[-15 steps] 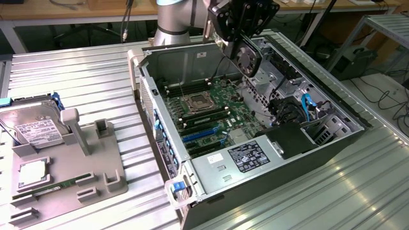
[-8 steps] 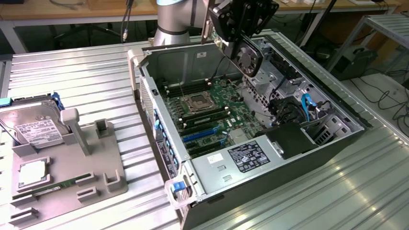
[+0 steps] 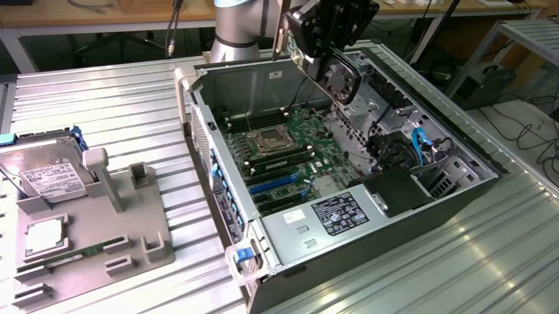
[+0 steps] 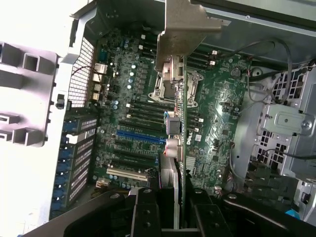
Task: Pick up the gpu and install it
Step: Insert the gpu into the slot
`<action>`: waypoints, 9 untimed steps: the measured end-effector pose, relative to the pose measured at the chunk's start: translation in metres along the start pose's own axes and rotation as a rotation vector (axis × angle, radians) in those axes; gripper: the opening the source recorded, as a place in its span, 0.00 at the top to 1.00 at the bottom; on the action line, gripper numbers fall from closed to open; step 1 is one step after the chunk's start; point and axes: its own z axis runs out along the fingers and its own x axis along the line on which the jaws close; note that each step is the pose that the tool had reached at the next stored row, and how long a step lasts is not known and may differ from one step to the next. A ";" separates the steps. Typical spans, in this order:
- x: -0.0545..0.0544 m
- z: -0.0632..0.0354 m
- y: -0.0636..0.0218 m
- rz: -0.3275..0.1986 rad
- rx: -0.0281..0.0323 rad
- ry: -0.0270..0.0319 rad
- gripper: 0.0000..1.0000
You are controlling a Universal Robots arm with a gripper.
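Observation:
The gpu (image 3: pixel 339 76) hangs on edge above the open computer case (image 3: pixel 222 196), its black face with the round fan turned toward the exterior camera and the left. My gripper (image 3: pixel 325 53) is shut on its upper edge. In the wrist view the gpu (image 4: pixel 174 170) is seen edge-on between my two black fingers (image 4: pixel 146 213), with its metal bracket (image 4: pixel 183 24) at the far end. It hovers over the green motherboard (image 4: pixel 217 103), still well away from the blue slot (image 4: pixel 140 136) and clear of the board.
On the exterior view's left a grey fixture tray (image 3: pixel 131 229) holds a silver hard drive (image 3: pixel 48 173), a processor (image 3: pixel 42 237) and a green memory stick (image 3: pixel 74 256). Inside the case are the power supply (image 3: pixel 336 216), a drive cage (image 3: pixel 384 98) and cables (image 3: pixel 419 147).

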 end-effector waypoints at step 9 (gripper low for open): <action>0.000 0.0000 0.0000 -0.063 -0.0014 -0.0003 0.72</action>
